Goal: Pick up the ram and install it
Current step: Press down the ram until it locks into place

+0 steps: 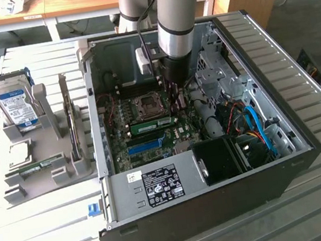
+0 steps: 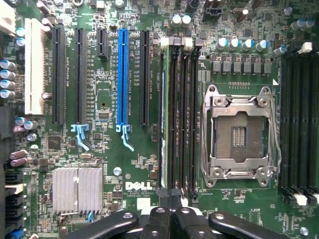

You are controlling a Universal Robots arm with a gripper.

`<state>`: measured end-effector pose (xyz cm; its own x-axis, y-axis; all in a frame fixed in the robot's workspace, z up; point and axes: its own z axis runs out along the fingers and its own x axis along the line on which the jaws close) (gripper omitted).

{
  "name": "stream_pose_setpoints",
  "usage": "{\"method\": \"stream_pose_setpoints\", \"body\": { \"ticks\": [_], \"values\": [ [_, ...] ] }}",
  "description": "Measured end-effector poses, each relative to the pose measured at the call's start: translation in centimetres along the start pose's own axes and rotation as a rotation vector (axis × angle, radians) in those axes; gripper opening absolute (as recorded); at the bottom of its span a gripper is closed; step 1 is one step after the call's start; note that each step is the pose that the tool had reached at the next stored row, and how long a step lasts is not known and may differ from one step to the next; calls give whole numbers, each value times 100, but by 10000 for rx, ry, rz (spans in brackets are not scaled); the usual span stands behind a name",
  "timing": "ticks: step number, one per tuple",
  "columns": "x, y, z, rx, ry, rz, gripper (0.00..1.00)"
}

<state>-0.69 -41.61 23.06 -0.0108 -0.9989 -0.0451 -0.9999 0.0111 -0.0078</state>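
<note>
**Stick on edge in its slot, shut gripper over one end**

We take the ram (image 1: 152,125) to be the green stick standing on edge in a memory slot on the board (image 1: 182,134) inside the open computer case (image 1: 222,199). It sits in the middle of the board, beside the bare processor socket (image 1: 147,105). Its long axis runs along the slot, roughly parallel to the case's labelled wall. The blue slot (image 1: 146,146) lies just beyond it, towards that wall.

The gripper (image 1: 176,96) hangs from the arm over the end of the stick towards the exterior view's right. From there the stick runs away along its own length. The jaws are pressed together with nothing between them. We cannot tell whether they touch the stick.

The wrist view looks straight down. There the ram (image 2: 163,114) is a thin green line in the outermost of the black slots next to the socket (image 2: 239,130), in line with the closed gripper (image 2: 171,211).

The exterior view adds a second green stick (image 1: 34,169), lying on a grey rack (image 1: 62,157) on the table (image 1: 32,238), well apart from the case.
</note>
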Motion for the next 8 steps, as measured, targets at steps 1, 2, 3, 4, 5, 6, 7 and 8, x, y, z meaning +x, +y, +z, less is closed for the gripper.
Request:
{"method": "stream_pose_setpoints", "body": {
  "ticks": [1, 2, 3, 4, 5, 6, 7, 8],
  "values": [
    [-1, 0, -16, 0, 0, 0, 11],
    [-1, 0, -31, 0, 1, 0, 11],
    [-2, -1, -47, 0, 1, 0, 11],
    [-2, -1, -61, 0, 1, 0, 11],
    [-3, -1, -76, -1, 2, 0, 11],
    [-4, -1, -90, 0, 1, 0, 11],
    [-4, -1, -105, 0, 1, 0, 11],
    [-5, -2, -120, 0, 1, 0, 11]
  ]
}}
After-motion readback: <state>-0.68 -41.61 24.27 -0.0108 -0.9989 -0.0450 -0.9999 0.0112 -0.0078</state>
